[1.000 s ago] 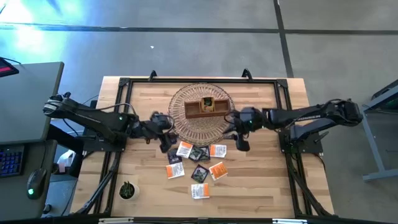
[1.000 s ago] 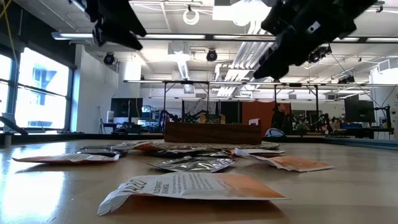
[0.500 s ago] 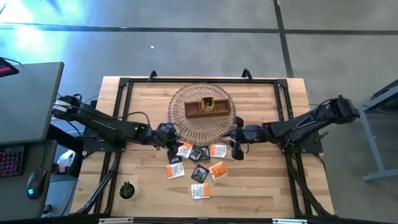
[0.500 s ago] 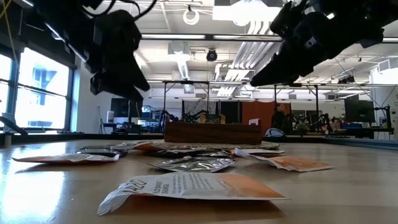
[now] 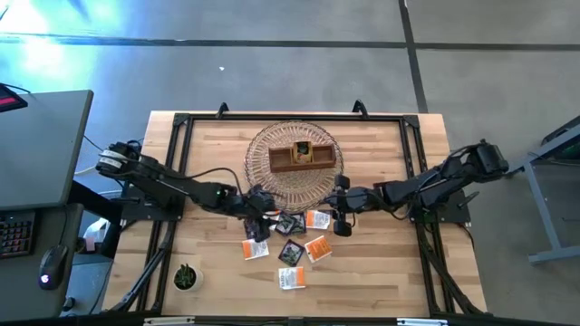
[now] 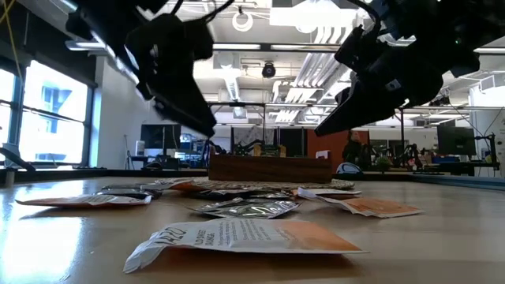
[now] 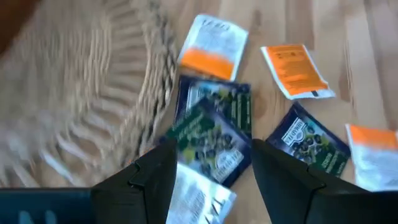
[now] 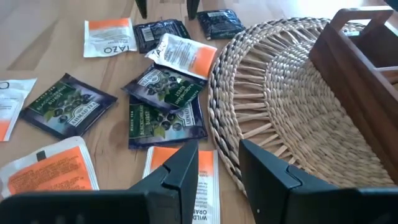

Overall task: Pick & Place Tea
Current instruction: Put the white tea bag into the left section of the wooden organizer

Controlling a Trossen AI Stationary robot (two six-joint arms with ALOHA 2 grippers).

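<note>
Tea sachets [image 5: 288, 237] (orange, white, dark green-purple) lie flat and scattered on the table [image 5: 390, 272], just beside the basket [image 5: 292, 186]. Left gripper [image 5: 256, 215] and right gripper [image 5: 339, 213] hang low over them, jaws apart, nothing gripped.

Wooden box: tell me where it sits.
In the high view the wooden box sits on the woven basket at the table's far middle, beyond the scattered tea sachets.

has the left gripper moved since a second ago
Yes. In the high view the left gripper has travelled rightward along the basket's near edge, and now hangs open over the tea sachets.
</note>
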